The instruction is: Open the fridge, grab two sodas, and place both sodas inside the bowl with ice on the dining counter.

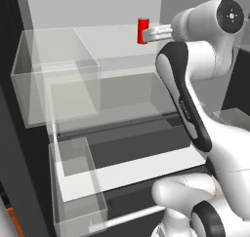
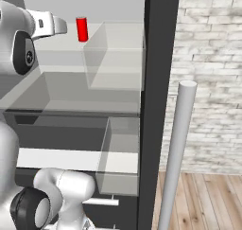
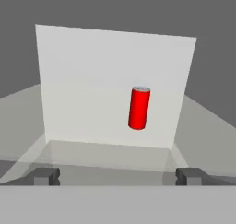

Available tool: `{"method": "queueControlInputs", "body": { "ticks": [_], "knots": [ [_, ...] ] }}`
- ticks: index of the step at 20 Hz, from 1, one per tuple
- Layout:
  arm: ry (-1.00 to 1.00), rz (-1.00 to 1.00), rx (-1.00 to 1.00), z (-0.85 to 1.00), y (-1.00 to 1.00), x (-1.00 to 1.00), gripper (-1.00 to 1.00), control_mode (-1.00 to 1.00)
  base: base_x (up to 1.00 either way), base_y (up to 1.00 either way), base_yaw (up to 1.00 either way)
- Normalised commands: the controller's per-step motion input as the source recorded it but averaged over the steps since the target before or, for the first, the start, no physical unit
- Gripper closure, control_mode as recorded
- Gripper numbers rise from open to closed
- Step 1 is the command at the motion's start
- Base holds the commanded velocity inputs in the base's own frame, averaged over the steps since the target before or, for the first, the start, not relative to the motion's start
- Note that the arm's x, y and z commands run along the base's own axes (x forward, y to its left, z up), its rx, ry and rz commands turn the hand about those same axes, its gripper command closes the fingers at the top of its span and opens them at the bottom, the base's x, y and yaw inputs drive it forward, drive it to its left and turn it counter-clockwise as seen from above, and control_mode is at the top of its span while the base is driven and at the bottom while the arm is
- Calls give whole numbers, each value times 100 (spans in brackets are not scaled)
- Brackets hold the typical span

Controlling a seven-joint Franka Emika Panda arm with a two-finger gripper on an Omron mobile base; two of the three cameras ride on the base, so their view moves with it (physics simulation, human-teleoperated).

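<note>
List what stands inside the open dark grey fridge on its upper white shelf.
One plain bright red cylindrical can stands upright on the upper white shelf, ahead of the open gripper. The robot's white arm covers the shelf's right side in the left base view.

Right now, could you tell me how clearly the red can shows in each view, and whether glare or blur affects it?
Left base view: red can small but sharp, partly behind the gripper. Right base view: crisp and unglared, clear bins hazy. Hand view: sharp, evenly lit, no glare.
</note>
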Motion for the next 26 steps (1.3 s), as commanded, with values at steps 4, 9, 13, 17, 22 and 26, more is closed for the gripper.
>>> {"method": "queueControlInputs", "body": {
  "ticks": [4, 9, 13, 17, 22, 26],
  "knots": [
    [0, 0, 8, 12, -6, 52, -100, -100, 0, 0, 0],
    [0, 0, 2, 0, -15, 56, -100, -100, 0, 0, 0],
    [3, 0, 0, 0, -4, 54, -100, -100, 0, 0, 0],
    [3, 0, 0, 0, -4, 55, -100, -100, 0, 0, 0],
    [2, 0, 0, 0, -8, 57, -100, -100, 0, 0, 0],
    [1, 0, 0, 0, -2, 53, -100, -100, 0, 0, 0]
  ]
}}
